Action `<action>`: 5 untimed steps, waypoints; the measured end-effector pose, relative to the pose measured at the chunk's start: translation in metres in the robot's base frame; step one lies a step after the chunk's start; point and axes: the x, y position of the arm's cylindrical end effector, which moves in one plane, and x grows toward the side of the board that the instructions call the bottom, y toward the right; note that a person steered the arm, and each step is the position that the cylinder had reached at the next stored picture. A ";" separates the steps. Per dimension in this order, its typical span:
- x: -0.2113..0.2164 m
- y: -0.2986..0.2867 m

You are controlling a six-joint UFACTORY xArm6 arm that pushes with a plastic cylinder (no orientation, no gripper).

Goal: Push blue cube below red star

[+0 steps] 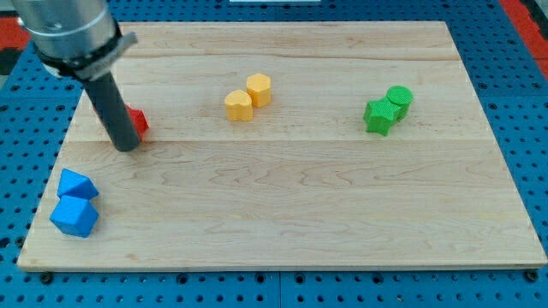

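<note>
A: Looking down on the bench [282,205]: where is my tip [127,145]?
B: Touching the red star [137,121], partly hiding it. No jaws here, only a rod.
A: And the blue cube [74,216]?
B: Near the view's bottom-left corner, touching another blue block [76,184].

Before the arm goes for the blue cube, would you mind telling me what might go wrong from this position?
1. My tip sits right against a red block, largely hiding it; moving off carelessly might shove that block and shift the target spot.
2. Two blue blocks touch at the view's lower left, so a push on one would likely drag the other along.
3. Both lie near the board's left edge, so a stray push might send one off.
</note>
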 end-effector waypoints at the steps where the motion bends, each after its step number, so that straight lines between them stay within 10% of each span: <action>1: -0.001 0.026; 3: 0.155 0.100; 5: 0.175 0.000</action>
